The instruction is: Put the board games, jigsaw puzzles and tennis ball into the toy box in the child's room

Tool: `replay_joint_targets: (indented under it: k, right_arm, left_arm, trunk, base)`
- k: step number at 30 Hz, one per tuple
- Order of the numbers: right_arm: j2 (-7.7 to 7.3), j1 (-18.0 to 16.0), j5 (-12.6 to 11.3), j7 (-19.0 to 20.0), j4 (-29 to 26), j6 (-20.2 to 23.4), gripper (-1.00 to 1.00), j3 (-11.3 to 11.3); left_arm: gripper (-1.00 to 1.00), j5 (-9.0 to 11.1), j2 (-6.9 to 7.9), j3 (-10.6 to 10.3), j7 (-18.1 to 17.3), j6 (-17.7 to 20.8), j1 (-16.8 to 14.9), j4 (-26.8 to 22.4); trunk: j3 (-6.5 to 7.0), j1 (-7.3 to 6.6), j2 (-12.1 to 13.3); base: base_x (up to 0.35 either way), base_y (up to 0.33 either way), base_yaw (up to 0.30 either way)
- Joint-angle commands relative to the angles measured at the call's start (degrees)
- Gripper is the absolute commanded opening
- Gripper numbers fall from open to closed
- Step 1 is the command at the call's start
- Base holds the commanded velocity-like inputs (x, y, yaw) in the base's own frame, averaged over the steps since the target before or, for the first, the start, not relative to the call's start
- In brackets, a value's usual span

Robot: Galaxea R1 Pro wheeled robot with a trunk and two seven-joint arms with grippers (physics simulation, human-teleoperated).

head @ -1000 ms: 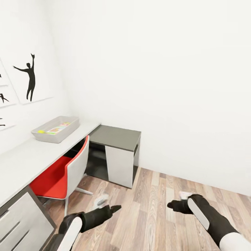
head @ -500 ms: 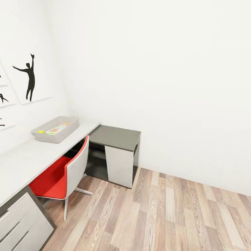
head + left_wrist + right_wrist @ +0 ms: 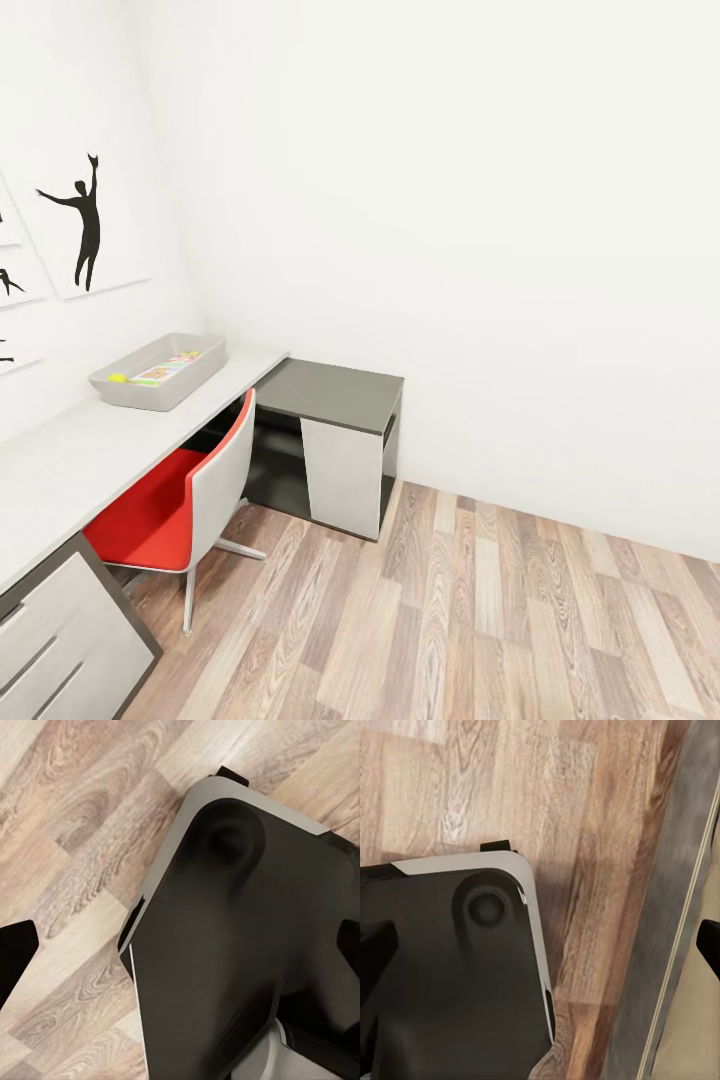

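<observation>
Toy box [image 3: 160,372] at 10 o'clock on grey table [image 3: 70,455], tennis ball [image 3: 117,378] and flat colourful toys inside. Left gripper [image 3: 180,945] and right gripper [image 3: 540,945] spread wide over robot base [image 3: 247,945], holding nothing.

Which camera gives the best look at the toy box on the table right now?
The head view. It shows the whole grey toy box sitting on the long white table, with colourful items and a small yellow-green ball inside. The two wrist views look down at the wood floor and the robot's dark base instead.
</observation>
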Motion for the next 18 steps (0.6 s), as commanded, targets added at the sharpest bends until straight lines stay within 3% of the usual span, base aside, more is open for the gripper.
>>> replay_joint_targets:
  k: [1, 18]
  right_arm:
    - [0.04, 0.0, -0.4, -0.2, -0.1, -0.1, 1.0, 0.5]
    - [0.08, 0.0, -0.4, -0.2, -0.1, -0.1, 1.0, 0.4]
  left_arm:
    - [1.0, 0.4, -0.01, -0.5, 0.2, 0.1, 0.0, -0.1]
    - [1.0, 0.4, -0.03, -0.5, 0.2, 0.0, 0.0, 0.0]
  trunk:
    - [-0.08, 0.01, -0.1]
    - [-0.08, 0.01, -0.1]
  base:
    - [0.0, 0.0, 0.0]
    - [0.0, 0.0, 0.0]
